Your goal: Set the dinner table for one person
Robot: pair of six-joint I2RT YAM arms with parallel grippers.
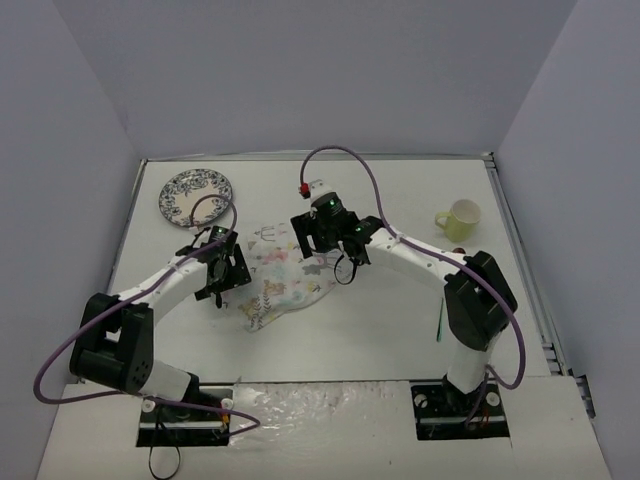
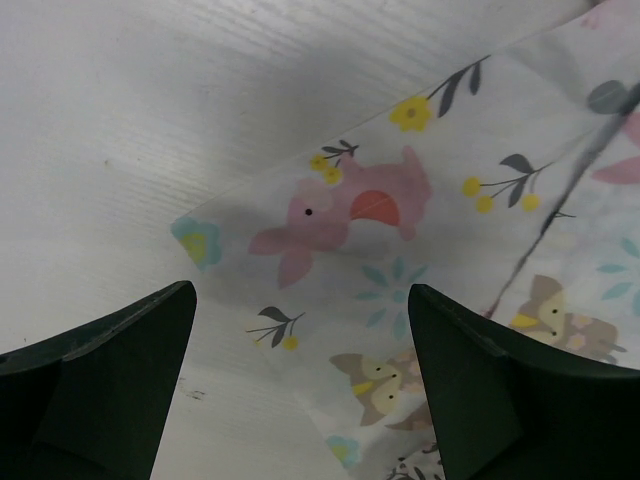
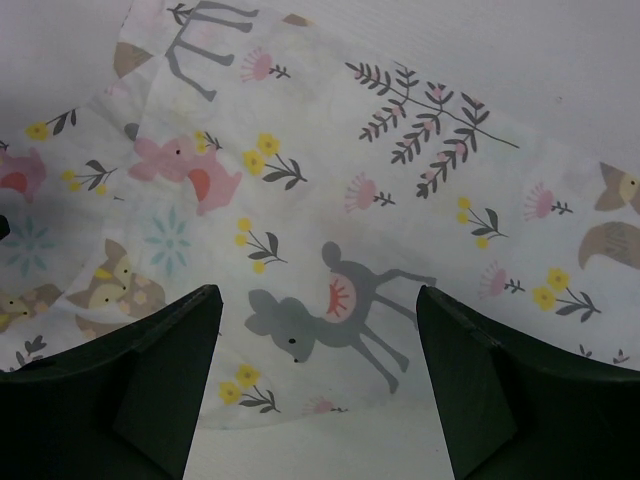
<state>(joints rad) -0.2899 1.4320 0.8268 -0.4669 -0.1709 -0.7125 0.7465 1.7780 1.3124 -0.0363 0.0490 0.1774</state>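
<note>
The left pincer (image 1: 224, 272) stands wide with nothing between its fingers. Under it, a corner of the printed placemat (image 1: 283, 283) lies on the white counter (image 1: 380, 330). The right pincer (image 1: 322, 238) also stands wide above the placemat, gripping nothing. The counter spreads beneath both. A patterned plate (image 1: 195, 194) sits beyond the left pincer, and a yellow cup (image 1: 459, 219) is well to the right pincer's right.
</note>
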